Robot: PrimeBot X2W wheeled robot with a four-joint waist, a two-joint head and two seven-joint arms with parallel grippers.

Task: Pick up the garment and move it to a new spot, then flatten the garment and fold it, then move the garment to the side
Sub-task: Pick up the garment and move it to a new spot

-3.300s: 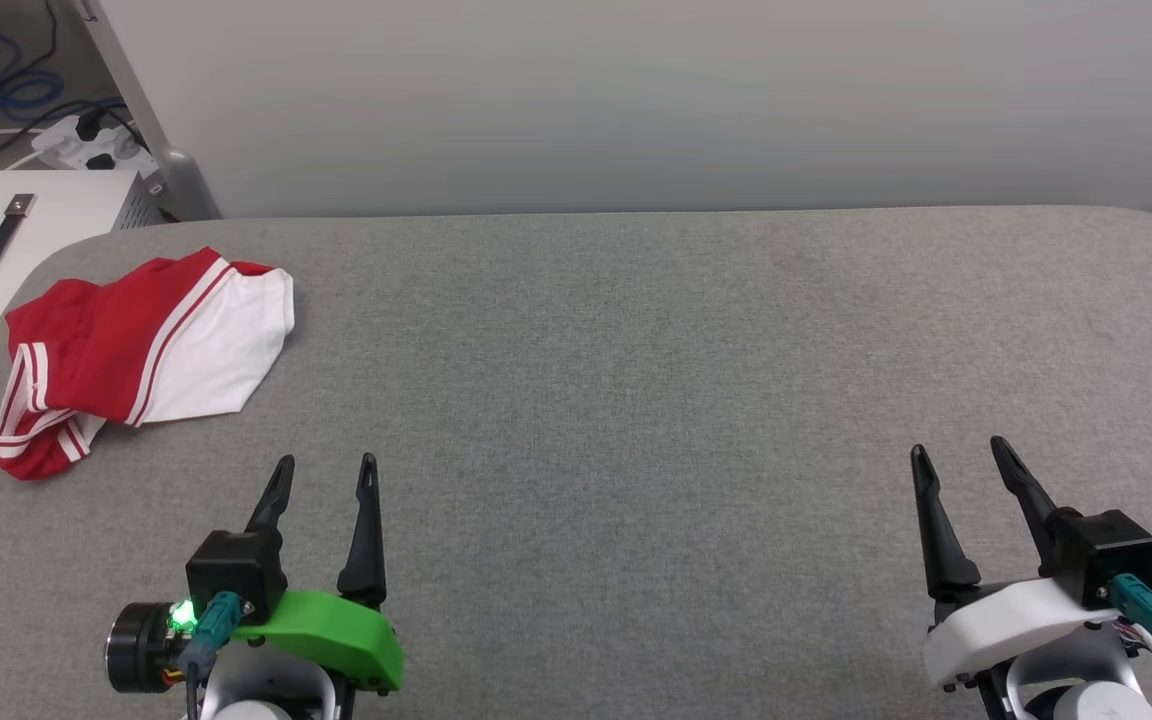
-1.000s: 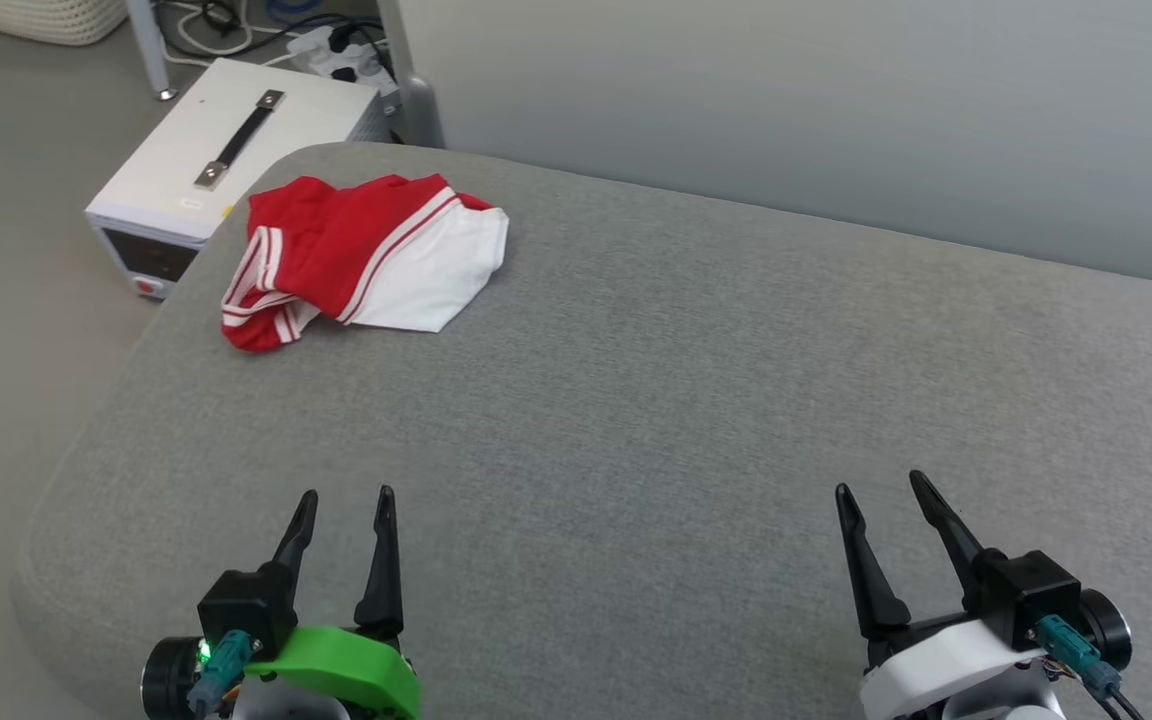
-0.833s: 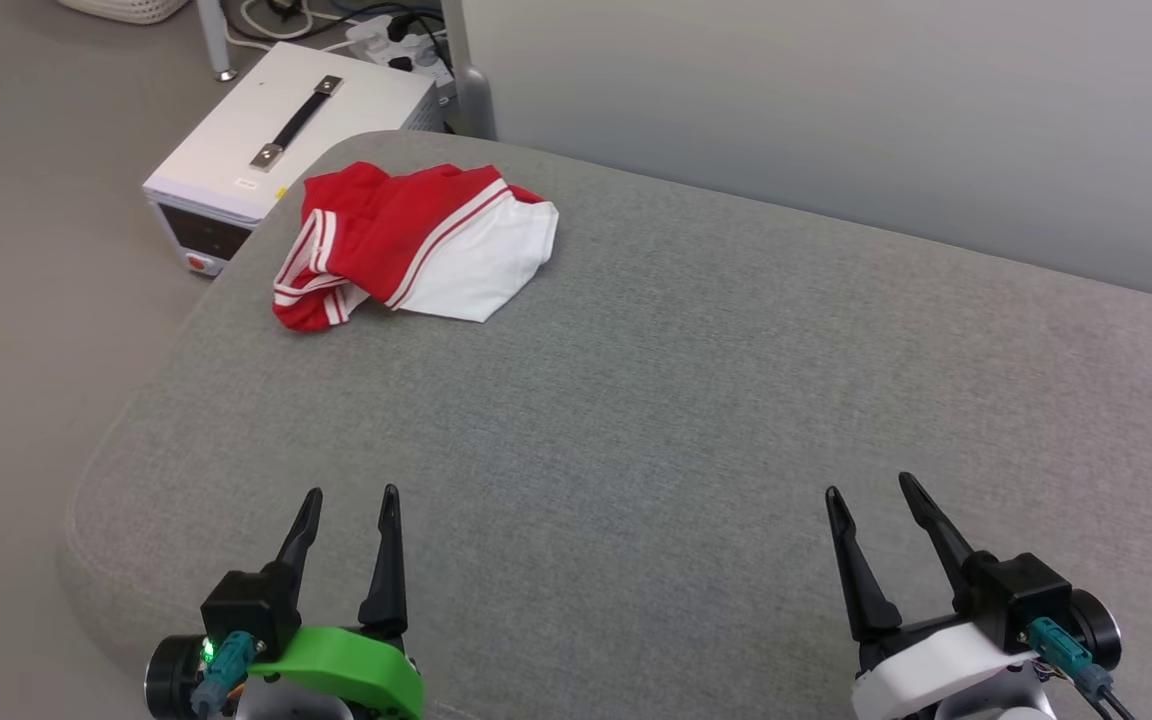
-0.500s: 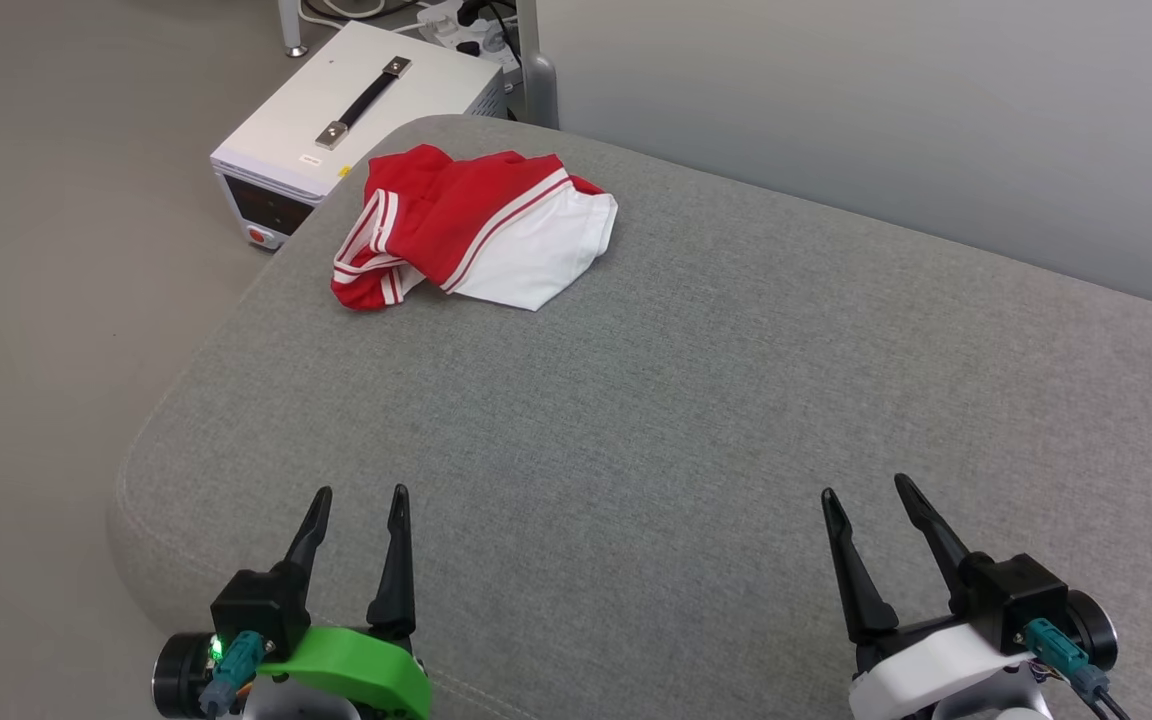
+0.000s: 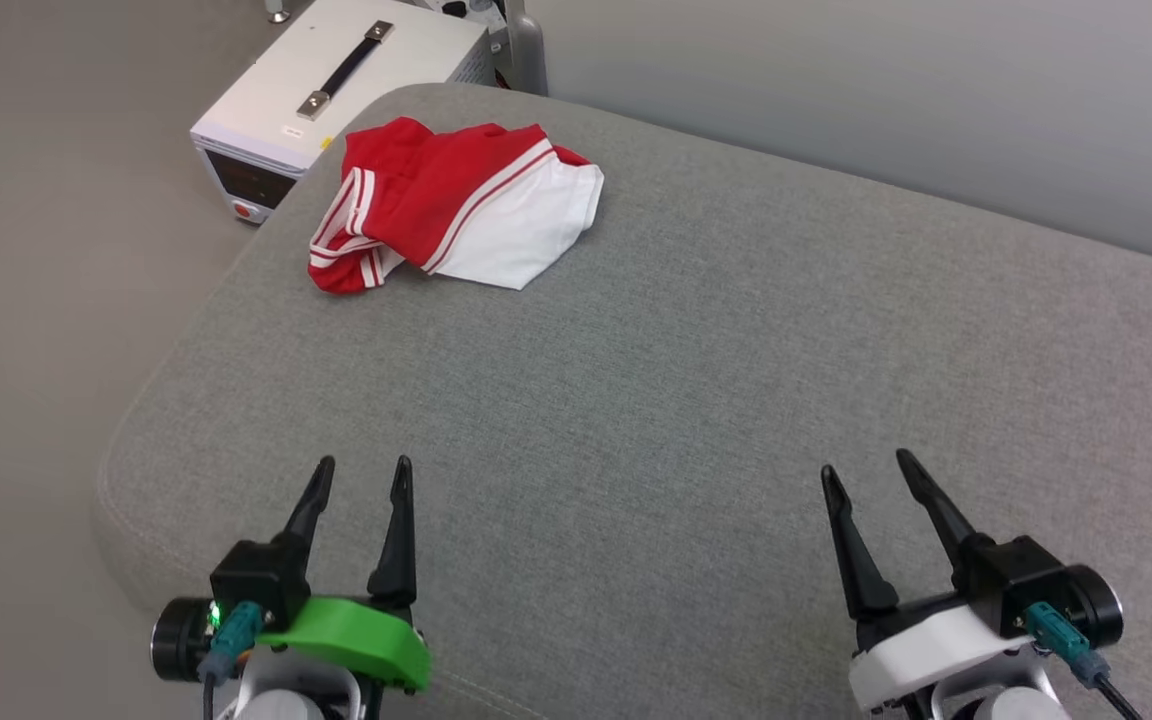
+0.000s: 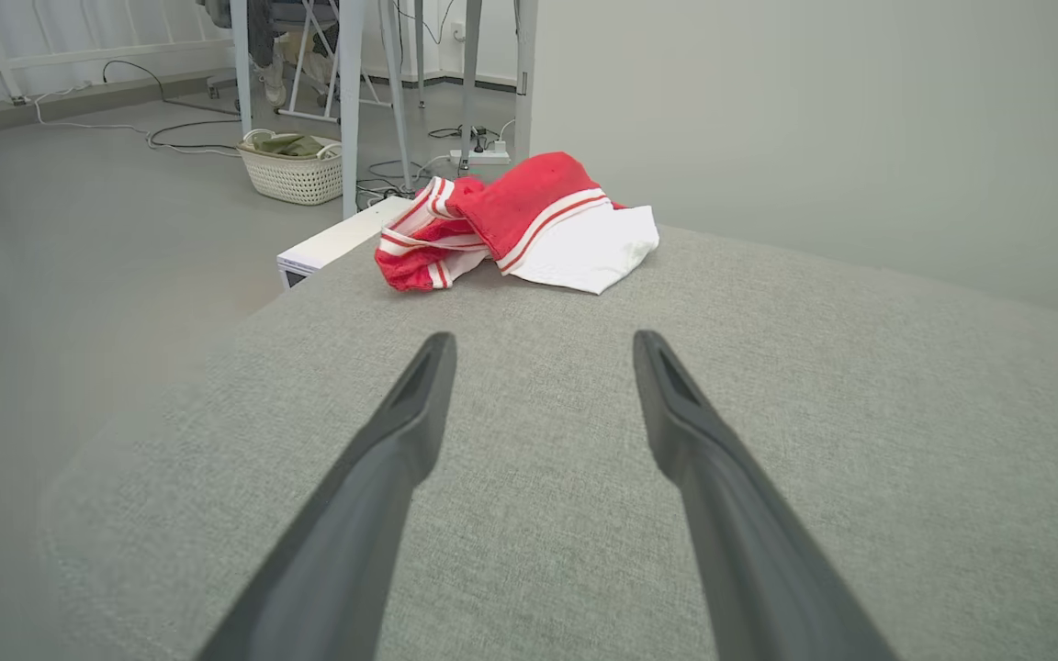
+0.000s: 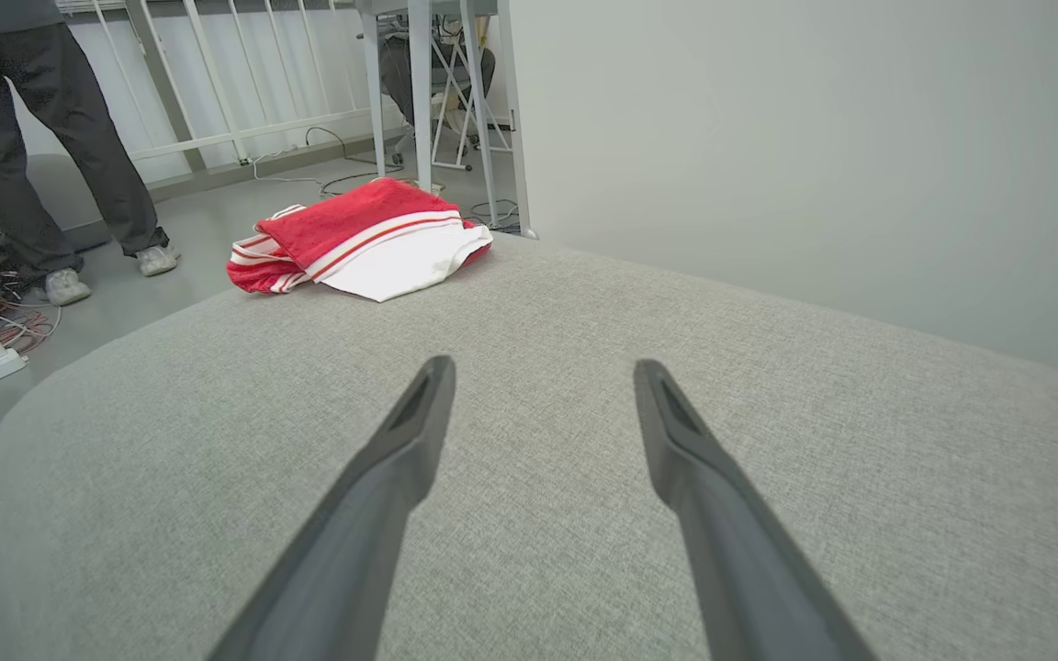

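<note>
Red garment (image 5: 456, 205) bunched; right wrist view catches a person's legs (image 7: 42, 138).

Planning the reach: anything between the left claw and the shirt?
No, just bare grey padded surface from the left claw to the crumpled shirt. The head and left wrist views both show it.

The left gripper (image 5: 363, 463) is formed of two long dark fingers (image 5: 396, 545) tapered to points, and its base is covered by a bright green shell (image 5: 351, 640). Just left of the green shell a black block (image 5: 256, 580) is mounted, a small green light (image 5: 215, 613) is lit, and a teal connector (image 5: 232, 632) with a dark cable is plugged in beside a black round cap (image 5: 168, 652). Well right of the green shell, the right gripper (image 5: 866, 464) is built alike, but a white shell (image 5: 921, 650) is fitted, with a second teal connector (image 5: 1054, 628).
</note>
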